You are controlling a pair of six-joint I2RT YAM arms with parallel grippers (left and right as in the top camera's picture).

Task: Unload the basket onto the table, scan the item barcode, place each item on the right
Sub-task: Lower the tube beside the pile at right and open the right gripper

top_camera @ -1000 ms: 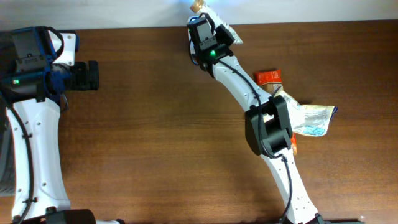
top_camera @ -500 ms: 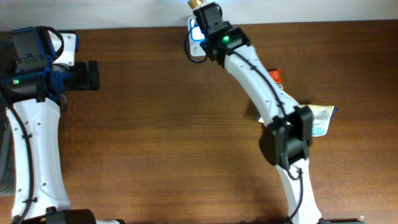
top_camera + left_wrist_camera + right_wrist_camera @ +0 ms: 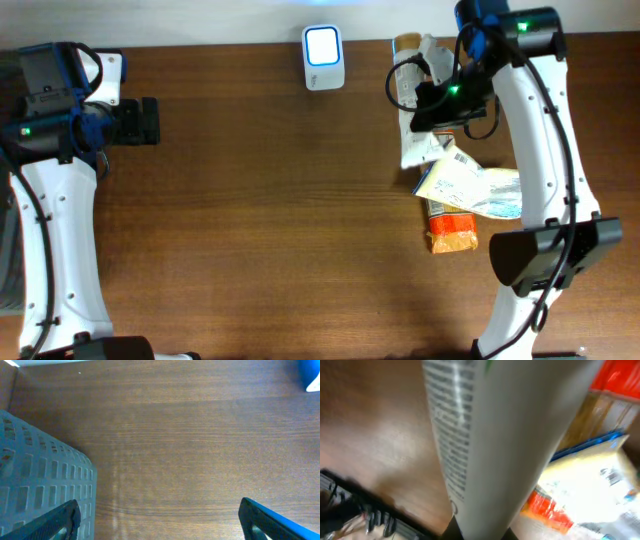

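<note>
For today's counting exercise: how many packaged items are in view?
3: a white tube held by the right gripper, a pale packet beside it, an orange packet partly under that. More may be hidden.

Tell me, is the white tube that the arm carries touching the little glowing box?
Apart. The overhead view shows a wide stretch of bare brown tabletop between the white tube and the glowing box.
</note>
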